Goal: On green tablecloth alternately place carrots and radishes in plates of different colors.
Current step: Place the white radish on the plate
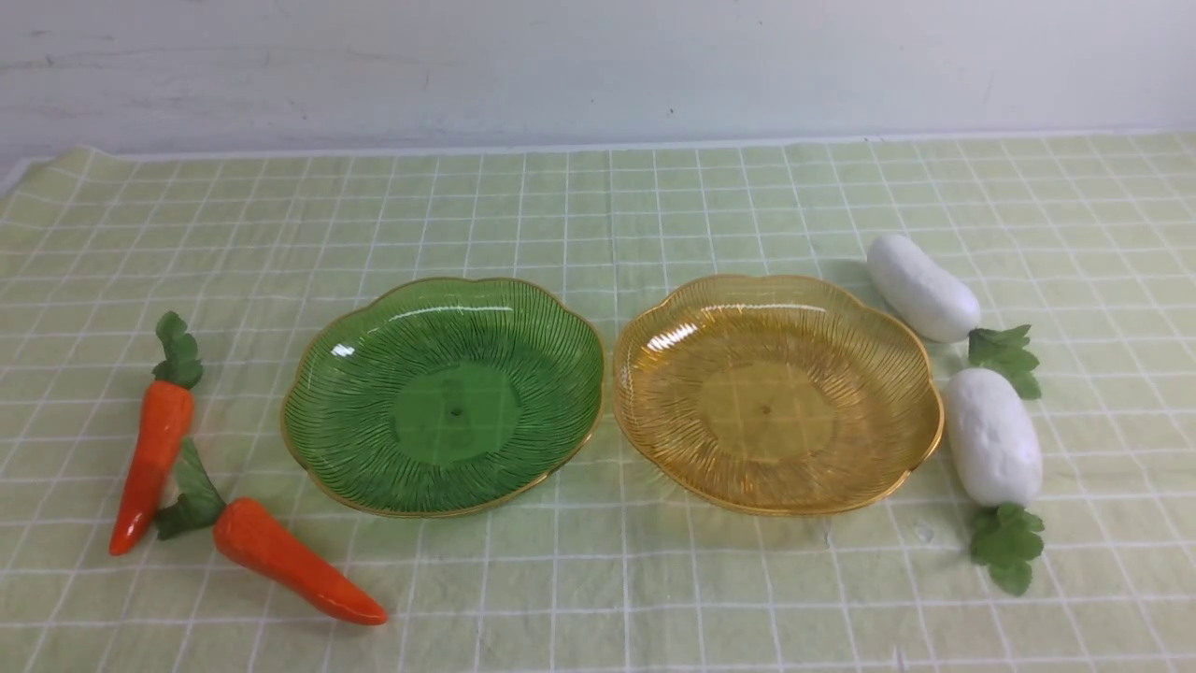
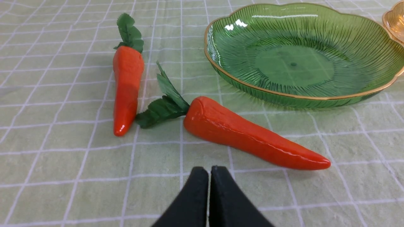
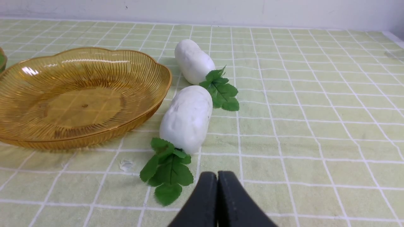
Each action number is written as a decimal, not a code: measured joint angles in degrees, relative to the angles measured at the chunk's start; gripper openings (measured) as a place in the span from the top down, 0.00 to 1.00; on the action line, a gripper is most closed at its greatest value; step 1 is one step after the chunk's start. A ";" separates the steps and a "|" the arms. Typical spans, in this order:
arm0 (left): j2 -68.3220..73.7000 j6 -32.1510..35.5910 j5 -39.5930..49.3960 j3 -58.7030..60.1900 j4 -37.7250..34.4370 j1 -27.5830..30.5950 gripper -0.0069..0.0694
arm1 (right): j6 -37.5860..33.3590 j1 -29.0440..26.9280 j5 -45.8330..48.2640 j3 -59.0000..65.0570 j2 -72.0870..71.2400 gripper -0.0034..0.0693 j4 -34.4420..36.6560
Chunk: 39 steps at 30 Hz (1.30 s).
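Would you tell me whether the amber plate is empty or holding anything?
Empty: the amber plate shows a bare ribbed floor; both radishes lie outside it on the tablecloth.

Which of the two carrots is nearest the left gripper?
The slanted carrot beside the green plate, just ahead of the shut left gripper; the other carrot lies farther off, beyond its leaves.

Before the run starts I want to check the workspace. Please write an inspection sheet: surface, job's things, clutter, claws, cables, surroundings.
Surface: green cloth with white grid, slightly wrinkled; small white fleck near amber plate.
Job's things: two carrots left of green plate; two radishes right of amber plate; both plates empty.
Clutter: nothing seen.
Claws: left claw shut, empty, by carrots; right claw shut, empty, by radishes.
Cables: nothing seen.
Surroundings: pale wall beyond the cloth's far edge.
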 joint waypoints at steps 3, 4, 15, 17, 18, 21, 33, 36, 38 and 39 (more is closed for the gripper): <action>0.00 0.00 0.00 0.00 0.00 0.00 0.92 | 0.00 0.00 0.00 0.00 0.00 0.97 0.00; 0.00 0.00 0.00 0.00 0.00 0.00 0.92 | 0.00 0.00 0.00 0.00 0.00 0.97 0.00; 0.00 0.00 0.00 0.00 0.00 0.00 0.92 | 0.00 0.00 0.00 0.00 0.00 0.97 0.00; 0.00 -0.42 0.00 0.00 -0.89 0.00 0.92 | 0.21 0.00 0.00 0.00 0.00 0.97 0.51; 0.00 -1.44 0.00 0.00 -2.53 0.00 0.92 | 0.97 0.00 -0.06 0.00 0.00 0.97 1.29; 0.00 -5.91 0.00 0.00 -11.51 0.00 0.92 | 6.19 0.00 -0.56 0.12 0.00 0.97 9.72; 0.00 -16.89 -3.36 0.16 -52.72 0.00 0.92 | 18.29 0.00 -3.83 0.45 0.00 0.97 46.55; 0.00 -15.86 -4.12 0.16 -55.08 0.00 0.92 | 15.30 0.00 -3.84 -0.05 0.00 0.97 46.69; 0.00 -14.64 -3.47 0.08 -55.84 0.00 0.92 | 11.83 0.00 -3.80 -1.47 0.00 0.97 46.33; 0.00 -11.87 -2.10 -0.80 -55.84 0.00 0.92 | 7.07 0.00 -3.85 -4.92 0.00 0.97 45.28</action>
